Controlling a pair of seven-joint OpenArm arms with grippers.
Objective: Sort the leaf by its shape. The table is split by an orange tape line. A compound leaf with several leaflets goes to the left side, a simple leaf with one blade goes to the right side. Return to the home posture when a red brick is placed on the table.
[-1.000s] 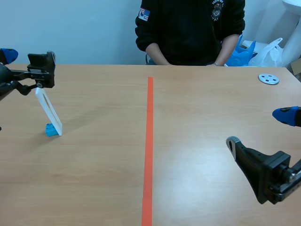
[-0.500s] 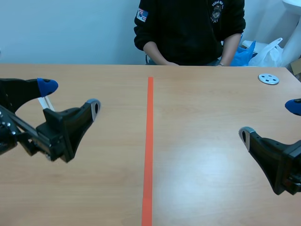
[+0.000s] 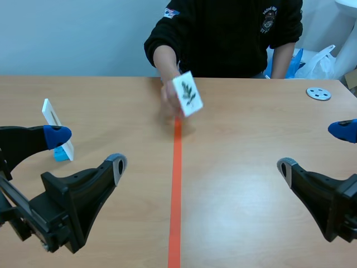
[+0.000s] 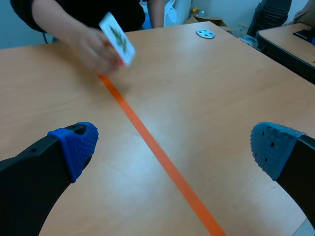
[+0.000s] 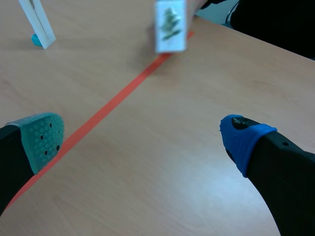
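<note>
A person's hand [image 3: 167, 92] holds a white card [image 3: 187, 94] over the far end of the orange tape line [image 3: 175, 190]. The card shows a green sprig with several small leaflets. The card [image 4: 117, 38] hangs tilted far ahead of my left gripper [image 4: 172, 142], which is open and holds nothing. My left gripper [image 3: 86, 151] is low at the near left of the table. The card [image 5: 170, 25] is also far ahead of my open, bare right gripper [image 5: 142, 130]. My right gripper [image 3: 315, 148] sits low at the near right.
Another white card in a blue stand [image 3: 56, 134] leans on the left side, just beyond my left gripper; the stand [image 5: 37, 22] shows in the right wrist view too. A grey disc [image 3: 318, 94] lies at the far right. Plastic bags [image 3: 312, 61] sit behind the table.
The person's hand has come forward with the leaf card to the tape line. My left arm has dropped from high at the far left to low near the front. The right arm shifted slightly.
</note>
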